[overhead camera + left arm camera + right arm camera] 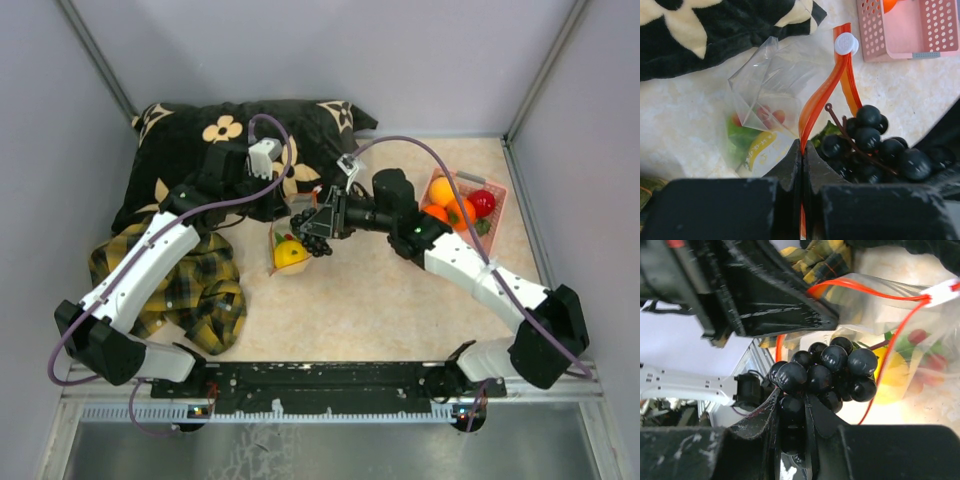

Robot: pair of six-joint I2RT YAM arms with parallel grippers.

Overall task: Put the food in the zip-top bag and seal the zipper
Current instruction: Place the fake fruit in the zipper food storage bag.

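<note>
1. The left fingers (790, 170) are pinched fully shut on the red-orange zipper (822, 95). They grip near one end of the strip and lift that lip, so the mouth of the zip-top bag (775, 75) gapes open.
2. The right fingers (825, 420) are set narrow and squeeze the dark grape bunch (825, 370). It hangs right at the bag's mouth, just beside the zipper. I can't tell if any of it is past the lip.
3. A white slider (846, 43) sits at the far end of the zipper.
4. Through the plastic I can see a lemon (760, 145) and a green piece (737, 135). There are also a couple of red blobs too blurry to name.
5. The bag lies mid-worktop (380, 300) on a beige, speckled surface.
6. To the right is the pink basket (497, 185), holding two oranges (440, 190) and a red apple (482, 202).
7. On the left, a plaid cloth (200, 290) is bunched up under the left arm. A black cushion (200, 140) with cream flowers sits at the back.
8. Pale walls (400, 60) close it in.
9. The basket is cut off in the left wrist view. The lower grapes are buried between the right fingers.
</note>
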